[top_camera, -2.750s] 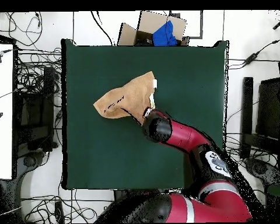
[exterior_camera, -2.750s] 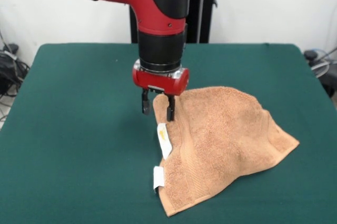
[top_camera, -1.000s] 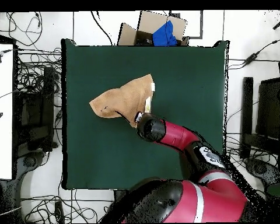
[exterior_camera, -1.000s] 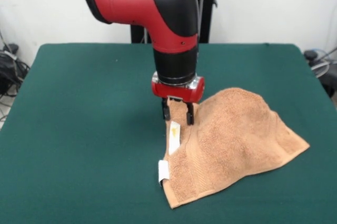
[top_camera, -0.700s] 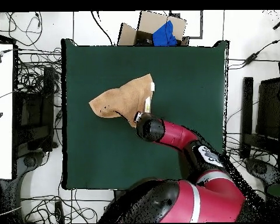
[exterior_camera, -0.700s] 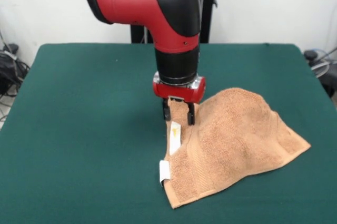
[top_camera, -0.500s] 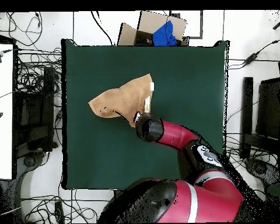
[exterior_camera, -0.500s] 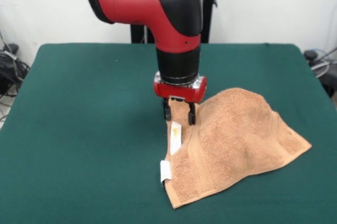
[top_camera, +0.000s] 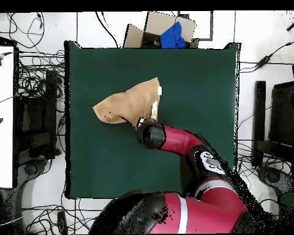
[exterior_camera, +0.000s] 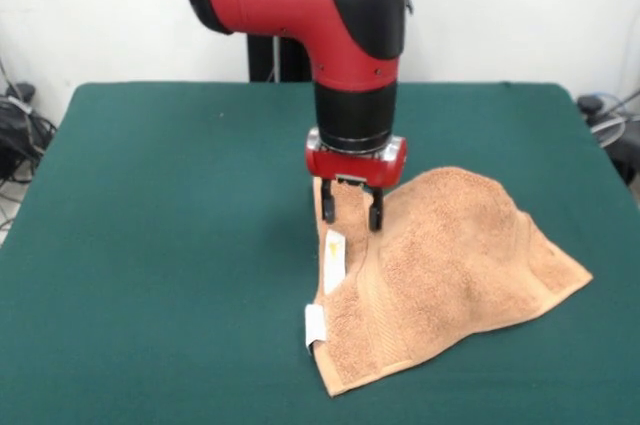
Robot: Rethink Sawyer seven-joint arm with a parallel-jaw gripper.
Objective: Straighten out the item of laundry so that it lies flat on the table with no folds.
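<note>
The orange-tan towel (exterior_camera: 450, 255) lies crumpled on the green table (exterior_camera: 160, 205), right of the middle, with a raised hump and a fold along its left edge. Two white tags (exterior_camera: 332, 262) show on that edge. My gripper (exterior_camera: 351, 212) stands upright over the towel's far left corner, with its fingers (exterior_camera: 327, 209) just above the cloth, wide open. In the overhead view the towel (top_camera: 128, 104) lies up and left of the gripper (top_camera: 144, 126), on the table (top_camera: 198, 73).
The arm (top_camera: 180, 144) reaches over the table from the bottom of the overhead view. A cardboard box (top_camera: 165, 30) with a blue thing in it sits beyond the table's top edge. Cables and equipment lie round the table.
The gripper has moved a little to the right in the front view and slightly up, staying at the towel's corner. The towel's shape is almost unchanged.
</note>
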